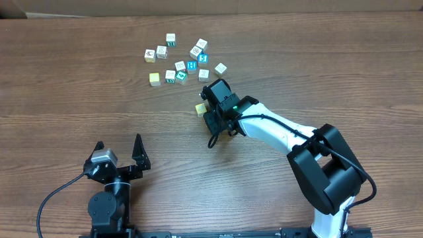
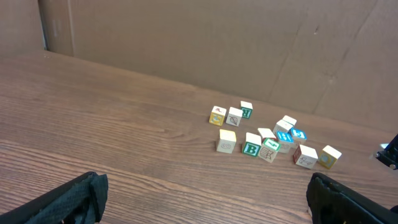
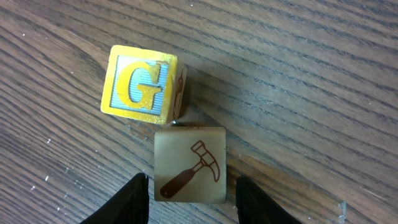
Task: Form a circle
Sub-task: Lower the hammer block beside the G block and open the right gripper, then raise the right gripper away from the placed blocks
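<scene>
In the right wrist view, two small alphabet cubes of the circle stand on the wood table, touching at a corner. One is a yellow cube with a G (image 3: 140, 84). The other is a pale cube with a brown hammer picture (image 3: 189, 165). My right gripper (image 3: 191, 186) straddles the hammer cube, with a thin gap showing on each side of it, so it is open. From overhead, the right gripper (image 1: 210, 106) hides most of this pair and only a yellow cube (image 1: 200, 109) peeks out at its left. My left gripper (image 1: 119, 143) is wide open near the front edge and holds nothing.
A loose bunch of several similar cubes (image 1: 182, 63) lies toward the back of the table, behind the right gripper. The left wrist view shows the cube bunch (image 2: 267, 137) too. A brown cardboard wall (image 2: 186, 43) stands behind it. The right arm (image 1: 284, 132) stretches across the right half of the table.
</scene>
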Motion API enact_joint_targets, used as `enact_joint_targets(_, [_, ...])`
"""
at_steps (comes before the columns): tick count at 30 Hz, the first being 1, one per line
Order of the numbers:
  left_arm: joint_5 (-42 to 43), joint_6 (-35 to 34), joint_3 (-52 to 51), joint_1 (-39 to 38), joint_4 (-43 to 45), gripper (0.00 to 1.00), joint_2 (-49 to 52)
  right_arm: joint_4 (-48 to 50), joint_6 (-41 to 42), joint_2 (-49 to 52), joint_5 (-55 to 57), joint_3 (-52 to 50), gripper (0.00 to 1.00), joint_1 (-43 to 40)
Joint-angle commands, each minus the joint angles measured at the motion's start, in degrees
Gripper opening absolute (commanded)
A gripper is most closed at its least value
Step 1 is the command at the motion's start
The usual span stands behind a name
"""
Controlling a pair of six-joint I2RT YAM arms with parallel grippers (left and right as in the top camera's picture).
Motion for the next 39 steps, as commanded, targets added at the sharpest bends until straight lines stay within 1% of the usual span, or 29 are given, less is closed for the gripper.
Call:
enact_joint_targets(1, [0.11, 1.27, -0.17, -0.28, 0.07, 0.99, -0.59, 0.44, 0.13, 0.61, 0.55, -0.20, 0.44, 0.17])
enact_joint_targets(5, [0.09, 1.29, -0.17, -0.28, 0.07, 0.99, -0.59, 0.48, 0.13, 0.33, 0.59, 0.37, 0.53, 0.17])
enact_joint_targets(8, [0.09, 1.27, -0.20, -0.28, 0.07, 0.99, -0.59, -1.07, 0.11, -0.96, 1.07, 3.34, 0.55, 0.11])
enact_joint_targets(12, [0.09, 1.27, -0.17, -0.28, 0.07, 0.99, -0.59, -5.29, -0.09, -3.65, 4.11, 10.32, 0.59, 0.07])
enact_joint_targets(16, [0.11, 1.27, -0.17, -0.28, 0.07, 0.99, -0.59, -11.98, -0.31, -5.46, 5.81, 21.09, 0.59, 0.07])
enact_joint_targets(22, [0.11, 1.27, -0.20, -0.28, 0.07, 1.00, -0.57, -26.01, 0.24, -5.53, 7.37, 41.72, 0.63, -0.59])
enact_joint_targets(25, [0.11, 1.27, -0.17, -0.28, 0.07, 0.99, -0.57, -29.99, 1.86, -5.53, 8.79, 49.05, 0.63, -2.25])
enact_joint_targets(27, [0.09, 1.29, -0.17, -0.28, 0.07, 1.00, -0.57, -31.39, 1.88, -5.53, 8.76, 51.98, 0.67, -3.69])
enact_joint_targets(28, [0.11, 1.27, -0.17, -0.28, 0.07, 1.00, -0.57, -31.89, 1.88, -5.53, 8.74, 52.92, 0.72, -4.59])
enact_joint_targets(32, [0.11, 1.27, -0.20, -0.28, 0.07, 0.99, -0.57, -33.16, 1.86, -5.44, 8.33, 53.00, 0.81, -7.82])
enact_joint_targets(33, [0.09, 1.27, -0.17, -0.28, 0.07, 0.99, -0.57, -33.86, 1.86, -5.35, 8.33, 52.98, 0.87, -8.68])
enact_joint_targets(34, [0.11, 1.27, -0.20, -0.28, 0.07, 0.99, -0.57, -34.47, 1.88, -5.29, 8.33, 52.98, 0.96, -9.31])
enact_joint_targets(35, [0.09, 1.29, -0.17, -0.28, 0.07, 1.00, -0.57, -35.06, 1.88, -5.22, 8.33, 52.98, 1.00, -9.86])
enact_joint_targets(39, [0.11, 1.27, -0.20, -0.28, 0.07, 0.99, -0.57, -35.76, 1.88, -5.20, 8.33, 52.98, 1.00, -10.73])
